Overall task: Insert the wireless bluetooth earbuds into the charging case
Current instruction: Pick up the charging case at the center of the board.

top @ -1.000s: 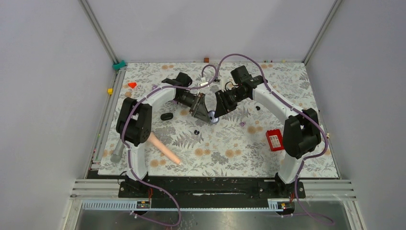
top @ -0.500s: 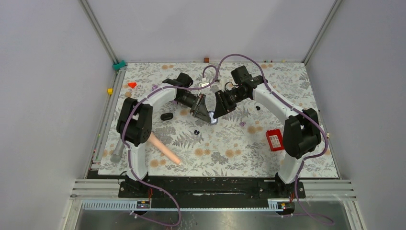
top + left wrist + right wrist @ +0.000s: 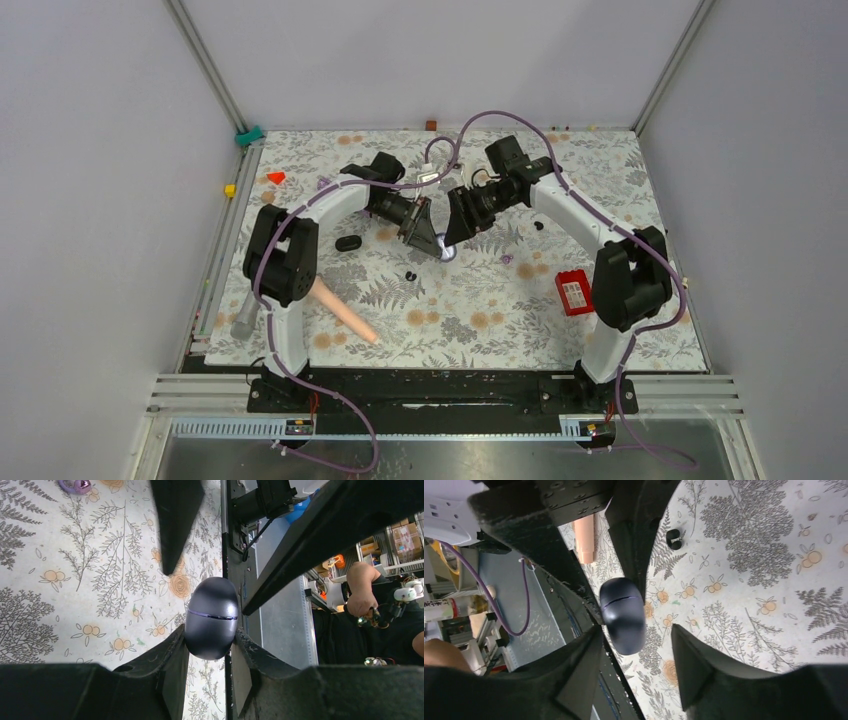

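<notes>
Honestly, you're barely started here. Nearest the bases, a black earbud [image 3: 409, 275] lies loose on the counter [image 3: 610, 175]. A purple earbud [image 3: 506, 259] sits a bit further off to the right, and both are well apart from the case. Just beyond them, your left gripper [image 3: 211, 641] is clamped on the charging case [image 3: 211, 612]. The seam shows and the lid looks closed. Your right gripper [image 3: 636, 632] has its jaws spread wide around the case's free end, gripping nothing. So by my read nothing's in yet: lid to open, then the buds.
</notes>
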### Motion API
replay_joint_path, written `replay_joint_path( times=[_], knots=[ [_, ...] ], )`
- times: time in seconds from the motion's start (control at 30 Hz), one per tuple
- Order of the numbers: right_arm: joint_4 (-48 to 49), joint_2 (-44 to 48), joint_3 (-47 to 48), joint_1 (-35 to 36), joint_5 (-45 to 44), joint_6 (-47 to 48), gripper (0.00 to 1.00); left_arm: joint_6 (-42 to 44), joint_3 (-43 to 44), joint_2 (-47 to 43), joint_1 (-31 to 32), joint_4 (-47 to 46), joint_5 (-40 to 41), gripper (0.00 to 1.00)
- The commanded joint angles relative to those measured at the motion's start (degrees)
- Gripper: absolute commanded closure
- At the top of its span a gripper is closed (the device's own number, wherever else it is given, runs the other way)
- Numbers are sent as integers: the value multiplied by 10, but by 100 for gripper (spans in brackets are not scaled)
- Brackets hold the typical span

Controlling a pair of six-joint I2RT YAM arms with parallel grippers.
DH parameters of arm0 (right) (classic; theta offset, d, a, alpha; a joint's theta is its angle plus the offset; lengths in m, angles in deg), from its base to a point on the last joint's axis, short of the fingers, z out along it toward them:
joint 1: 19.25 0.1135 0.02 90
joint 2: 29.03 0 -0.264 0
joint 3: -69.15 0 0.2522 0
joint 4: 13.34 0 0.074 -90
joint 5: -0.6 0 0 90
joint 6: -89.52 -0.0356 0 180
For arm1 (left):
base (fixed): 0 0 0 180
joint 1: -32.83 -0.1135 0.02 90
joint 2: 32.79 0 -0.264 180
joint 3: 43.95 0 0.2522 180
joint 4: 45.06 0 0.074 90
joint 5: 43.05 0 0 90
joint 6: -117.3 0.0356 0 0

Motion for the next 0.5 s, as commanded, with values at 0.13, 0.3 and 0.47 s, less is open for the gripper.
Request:
replay_joint_path(
  times=[0.13,0.3,0.47],
  knots=[
    [12,107,30,-60,47,1,23,57,65,-129,-15,67,17,98],
    [19,168,43,-68,77,26,14,-4,62,-233,-30,1,88,99],
    [184,248,-44,-68,108,-38,12,-243,-109,-376,-37,-330,139,97]
  ],
)
